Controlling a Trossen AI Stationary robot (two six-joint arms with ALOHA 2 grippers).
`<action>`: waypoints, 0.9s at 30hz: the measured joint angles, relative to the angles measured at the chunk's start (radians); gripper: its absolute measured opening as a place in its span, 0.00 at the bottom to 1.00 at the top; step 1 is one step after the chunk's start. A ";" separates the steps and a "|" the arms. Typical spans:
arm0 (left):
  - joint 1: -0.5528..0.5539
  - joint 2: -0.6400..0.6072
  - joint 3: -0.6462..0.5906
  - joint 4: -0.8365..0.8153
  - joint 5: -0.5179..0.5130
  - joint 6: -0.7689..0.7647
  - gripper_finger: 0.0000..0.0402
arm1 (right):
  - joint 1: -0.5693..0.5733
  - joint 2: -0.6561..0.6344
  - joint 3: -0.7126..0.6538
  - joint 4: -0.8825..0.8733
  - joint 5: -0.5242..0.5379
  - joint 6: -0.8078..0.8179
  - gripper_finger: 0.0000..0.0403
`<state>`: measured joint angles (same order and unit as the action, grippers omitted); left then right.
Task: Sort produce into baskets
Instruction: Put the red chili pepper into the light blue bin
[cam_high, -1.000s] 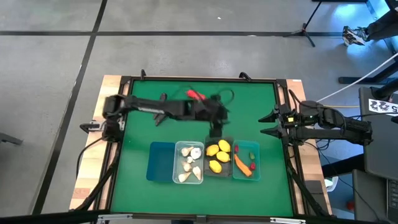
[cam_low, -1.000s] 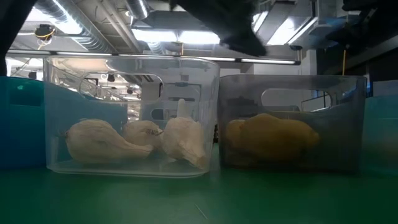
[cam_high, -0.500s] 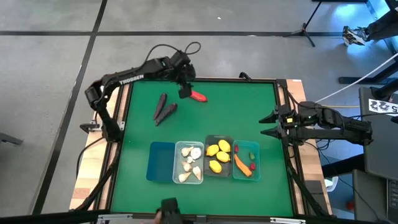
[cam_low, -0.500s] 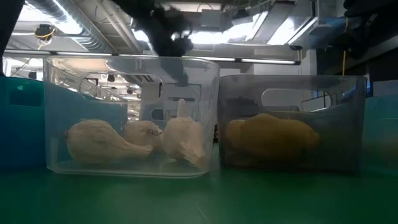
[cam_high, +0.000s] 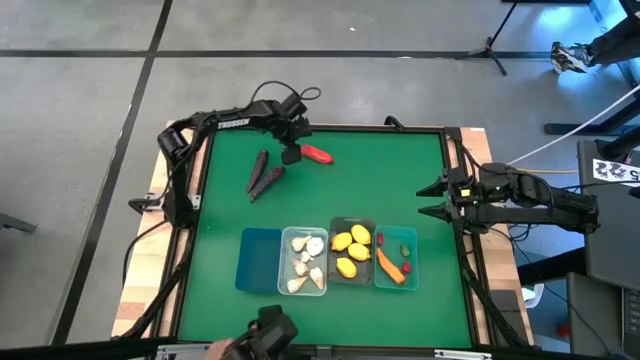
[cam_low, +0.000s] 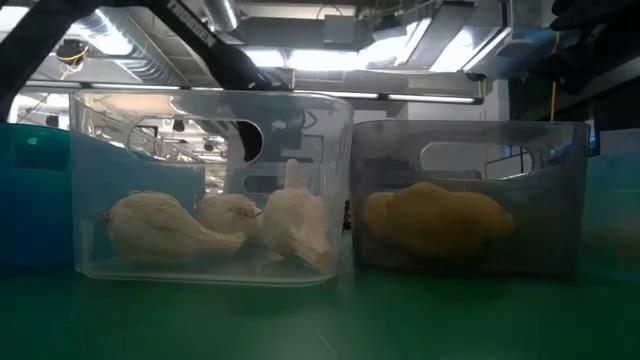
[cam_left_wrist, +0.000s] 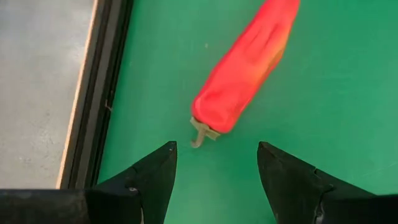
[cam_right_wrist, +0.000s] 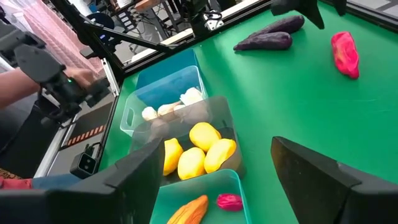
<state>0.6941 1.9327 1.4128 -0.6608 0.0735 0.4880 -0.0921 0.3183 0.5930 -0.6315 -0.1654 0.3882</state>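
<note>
Left wrist view, red pepper (cam_left_wrist: 244, 70) ahead of open left tool (cam_left_wrist: 214, 165)

The left gripper (cam_high: 293, 153), a second ago over the dark grey bin (cam_high: 352, 225) of lemons, has swung to the table's far side and now hovers open just beside the red pepper (cam_high: 317, 155), at its stem end. The left arm's elbow is over the table's left edge.

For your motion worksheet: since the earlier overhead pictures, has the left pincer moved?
Yes. The left pincer was over the row of bins and has swung to the table's far edge, beside the red pepper.
</note>
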 joint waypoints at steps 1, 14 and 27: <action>0.000 0.009 0.000 0.005 -0.001 0.012 0.55 | 0.000 0.000 0.000 0.000 0.000 0.000 0.72; 0.000 0.106 0.000 0.067 -0.007 0.088 0.55 | 0.000 0.000 0.000 0.000 0.000 -0.003 0.72; 0.016 0.122 0.000 0.075 0.000 0.091 0.25 | 0.000 0.000 0.000 0.000 0.001 -0.004 0.72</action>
<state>0.7101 2.0544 1.4128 -0.5859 0.0731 0.5785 -0.0918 0.3183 0.5934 -0.6312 -0.1645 0.3843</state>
